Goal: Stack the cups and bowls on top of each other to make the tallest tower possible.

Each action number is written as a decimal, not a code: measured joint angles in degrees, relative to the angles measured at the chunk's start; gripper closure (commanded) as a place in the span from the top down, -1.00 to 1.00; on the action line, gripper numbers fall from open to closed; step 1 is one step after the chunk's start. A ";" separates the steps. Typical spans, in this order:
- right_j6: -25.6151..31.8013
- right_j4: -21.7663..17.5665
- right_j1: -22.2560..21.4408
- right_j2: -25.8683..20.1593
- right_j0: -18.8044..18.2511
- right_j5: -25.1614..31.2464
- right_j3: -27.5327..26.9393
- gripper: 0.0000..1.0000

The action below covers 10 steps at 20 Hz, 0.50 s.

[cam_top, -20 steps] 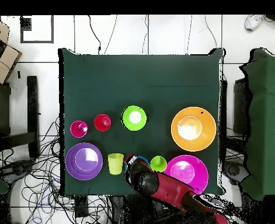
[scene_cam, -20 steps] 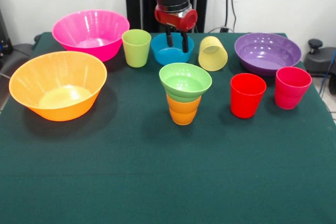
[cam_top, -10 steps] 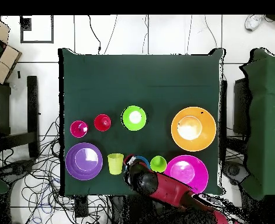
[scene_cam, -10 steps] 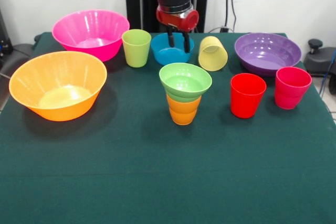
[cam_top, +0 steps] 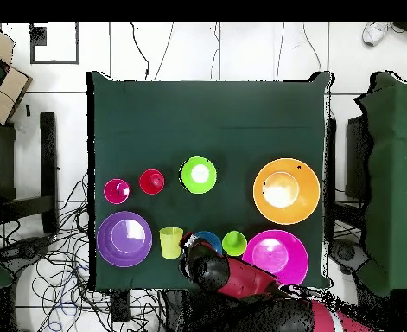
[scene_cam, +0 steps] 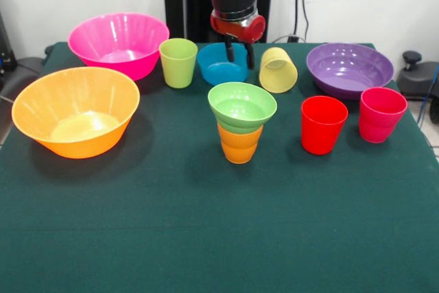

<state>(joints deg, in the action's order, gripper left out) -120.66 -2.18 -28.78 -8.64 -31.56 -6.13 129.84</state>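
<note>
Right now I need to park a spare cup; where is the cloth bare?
The whole front half of the table, below the orange bowl and the tower, is bare. The back row, pink bowl to purple bowl, is crowded, the gripper over the blue bowl.

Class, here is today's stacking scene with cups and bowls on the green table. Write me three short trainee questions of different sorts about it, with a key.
1. True or false: the small light green bowl sits on top of the orange ribbed cup.
2. Which cup lies tipped on its side? A) the lime green cup B) the pale yellow cup C) the red cup
3. Fill in: the pincer is at the rim of the small ____ bowl.

Key: 1 true. 2 B. 3 blue.
</note>
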 measured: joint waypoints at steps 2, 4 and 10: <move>0.00 0.00 0.26 0.00 0.12 0.00 0.00 1.00; 0.00 0.00 0.51 0.07 0.37 0.00 0.00 1.00; 0.00 0.01 1.88 0.54 1.03 -0.01 -0.01 1.00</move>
<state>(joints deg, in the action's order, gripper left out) -120.66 -2.17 -26.90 -8.10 -30.53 -6.14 129.84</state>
